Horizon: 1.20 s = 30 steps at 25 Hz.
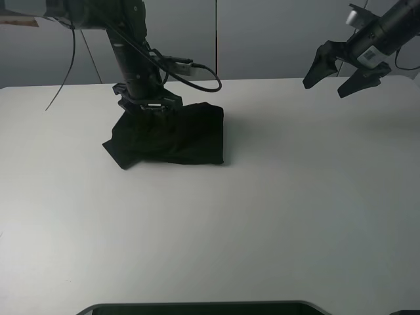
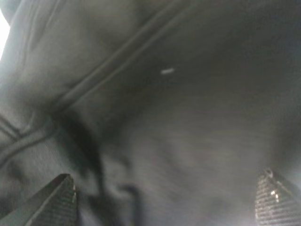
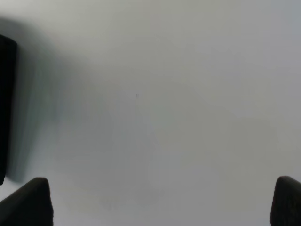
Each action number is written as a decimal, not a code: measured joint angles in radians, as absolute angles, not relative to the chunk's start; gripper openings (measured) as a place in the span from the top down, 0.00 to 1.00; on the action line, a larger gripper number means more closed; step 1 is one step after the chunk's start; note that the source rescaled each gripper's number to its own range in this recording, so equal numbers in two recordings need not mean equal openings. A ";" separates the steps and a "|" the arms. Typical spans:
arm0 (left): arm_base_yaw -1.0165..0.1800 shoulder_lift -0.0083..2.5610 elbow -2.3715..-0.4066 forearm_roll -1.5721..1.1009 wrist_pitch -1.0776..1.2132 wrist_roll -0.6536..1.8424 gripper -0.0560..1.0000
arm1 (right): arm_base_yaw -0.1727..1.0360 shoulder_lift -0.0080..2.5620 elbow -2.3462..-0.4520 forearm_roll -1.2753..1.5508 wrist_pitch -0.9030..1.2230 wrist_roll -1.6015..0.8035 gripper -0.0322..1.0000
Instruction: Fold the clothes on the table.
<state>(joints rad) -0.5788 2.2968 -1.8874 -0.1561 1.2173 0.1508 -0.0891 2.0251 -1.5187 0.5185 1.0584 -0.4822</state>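
A black garment (image 1: 172, 136) lies bunched in a rough rectangle on the white table (image 1: 262, 210), left of centre. My left gripper (image 1: 148, 104) is down at its far upper edge, jaws spread wide, pressing close to the cloth. The left wrist view is filled with dark fabric (image 2: 155, 103) with a seam running across, and both fingertips (image 2: 59, 197) stand far apart with nothing between them. My right gripper (image 1: 330, 80) hangs open and empty in the air above the table's far right side. The garment's edge (image 3: 5, 108) shows at the side of the right wrist view.
A dark object's rim (image 1: 197, 308) shows at the table's near edge. Cables (image 1: 190, 72) hang from the left arm above the garment. A grey wall stands behind the table.
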 joint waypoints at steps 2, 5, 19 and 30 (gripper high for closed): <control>-0.579 2.242 -1.918 -0.181 1.217 0.155 0.01 | -0.089 1.981 -1.519 0.519 1.056 -0.493 0.00; -0.579 2.146 -1.977 -0.177 1.215 0.157 0.01 | -0.089 1.888 -1.519 0.519 1.075 -0.514 0.00; -0.527 1.679 -1.669 -0.051 1.215 0.053 0.01 | -0.089 1.360 -1.246 0.441 1.045 -0.497 0.00; -0.461 1.046 -1.114 0.057 1.156 -0.074 0.01 | -0.089 0.831 -0.802 0.379 1.014 -0.419 0.00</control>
<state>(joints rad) -0.4608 1.0458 -1.1143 0.0570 1.1556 -0.0740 -0.0891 0.8313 -0.8025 0.3786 1.0140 -0.4190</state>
